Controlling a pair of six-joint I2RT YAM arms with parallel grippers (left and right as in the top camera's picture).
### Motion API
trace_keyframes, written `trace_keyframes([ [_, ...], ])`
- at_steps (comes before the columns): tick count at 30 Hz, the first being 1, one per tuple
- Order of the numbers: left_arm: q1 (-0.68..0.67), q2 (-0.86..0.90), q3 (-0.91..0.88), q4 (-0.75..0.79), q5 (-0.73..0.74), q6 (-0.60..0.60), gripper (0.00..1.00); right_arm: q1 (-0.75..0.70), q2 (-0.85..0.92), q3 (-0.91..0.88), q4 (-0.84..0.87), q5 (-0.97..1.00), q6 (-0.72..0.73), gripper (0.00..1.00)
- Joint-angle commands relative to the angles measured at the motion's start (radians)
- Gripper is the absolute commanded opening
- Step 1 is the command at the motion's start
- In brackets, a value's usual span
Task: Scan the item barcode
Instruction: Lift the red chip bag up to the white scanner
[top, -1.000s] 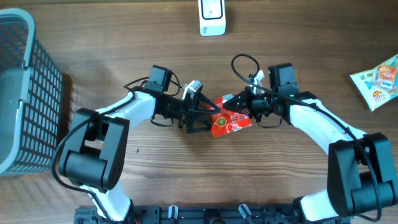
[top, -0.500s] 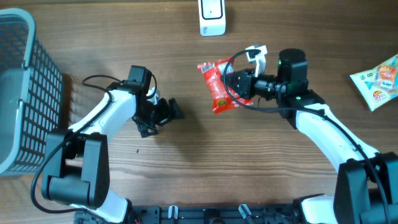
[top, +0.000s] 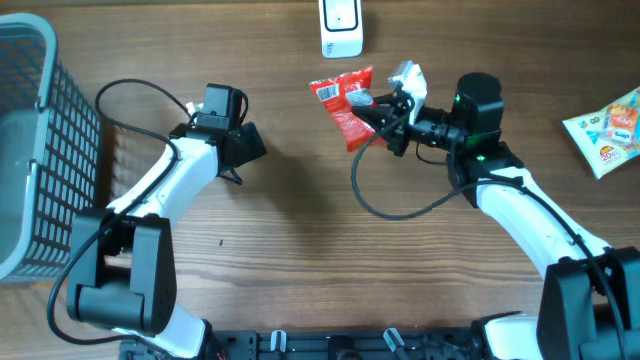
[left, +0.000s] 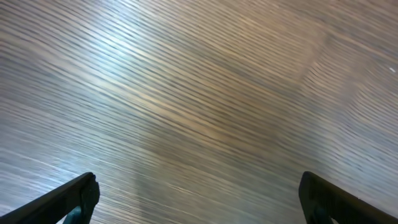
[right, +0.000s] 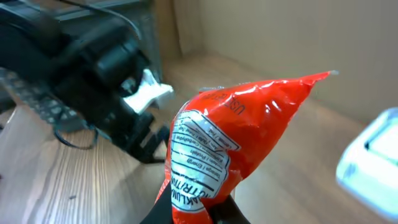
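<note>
my right jaws are closed on the bottom end of the red packet (right: 230, 143), pinching the crumpled foil so the packet stands up out of them, clear of the tabletop (top: 300, 250). in my right wrist view a white printed label on the packet faces the camera, and its pointed top corner leans toward the right. from overhead the packet sits near the top middle of the scene, just below the white scanner (top: 341, 28) and apart from it, with a white barcode patch showing at its upper left end. a black cable loops from my right arm down over the wood.

my left jaws are spread wide with nothing between them. only the two dark fingertips (left: 74, 196) show at the lower corners of the left wrist view, over bare wood grain. my left arm (top: 215, 125) is well to the left of the packet, between it and the grey basket (top: 40, 150) at the left edge.

a second snack bag (top: 610, 125), pale with orange print, lies at the far right edge.
</note>
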Motion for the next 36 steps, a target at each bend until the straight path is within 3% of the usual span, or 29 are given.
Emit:
trace_keyframes([
  [1,0.003,-0.016,0.014,-0.001,-0.060,-0.003,1.00,0.007,-0.011,0.020,0.117,-0.129,-0.060,0.04],
  [8,0.003,-0.016,0.014,-0.001,-0.060,-0.003,1.00,-0.014,-0.011,0.020,0.160,-0.058,-0.059,0.04],
  [15,0.003,-0.016,0.014,-0.001,-0.060,-0.003,1.00,-0.163,-0.011,0.020,0.207,-0.033,0.027,0.04],
  [21,0.003,-0.016,0.014,-0.001,-0.060,-0.002,1.00,-0.201,-0.011,0.020,0.201,-0.032,0.056,0.04],
  [23,0.003,-0.016,0.014,-0.001,-0.060,-0.003,1.00,-0.201,-0.011,0.020,0.204,-0.032,0.134,0.04],
  [27,0.003,-0.016,0.014,-0.001,-0.060,-0.003,1.00,-0.201,-0.014,0.020,0.264,0.082,0.476,0.04],
  [29,0.003,-0.016,0.014,-0.001,-0.060,-0.003,1.00,-0.186,-0.014,0.020,0.262,0.197,0.500,0.04],
  [31,0.003,-0.016,0.014,-0.001,-0.060,-0.003,1.00,-0.126,-0.023,0.020,0.230,0.360,0.379,0.04],
  [32,0.003,-0.016,0.014,-0.001,-0.060,-0.003,1.00,-0.077,-0.035,0.020,0.170,0.549,0.272,0.04],
  [35,0.003,-0.016,0.014,-0.001,-0.060,-0.003,1.00,0.129,-0.023,0.020,0.127,1.226,-0.208,0.04],
  [36,0.003,-0.016,0.014,-0.001,-0.060,-0.003,1.00,0.204,0.010,0.020,0.191,1.402,-0.459,0.04],
])
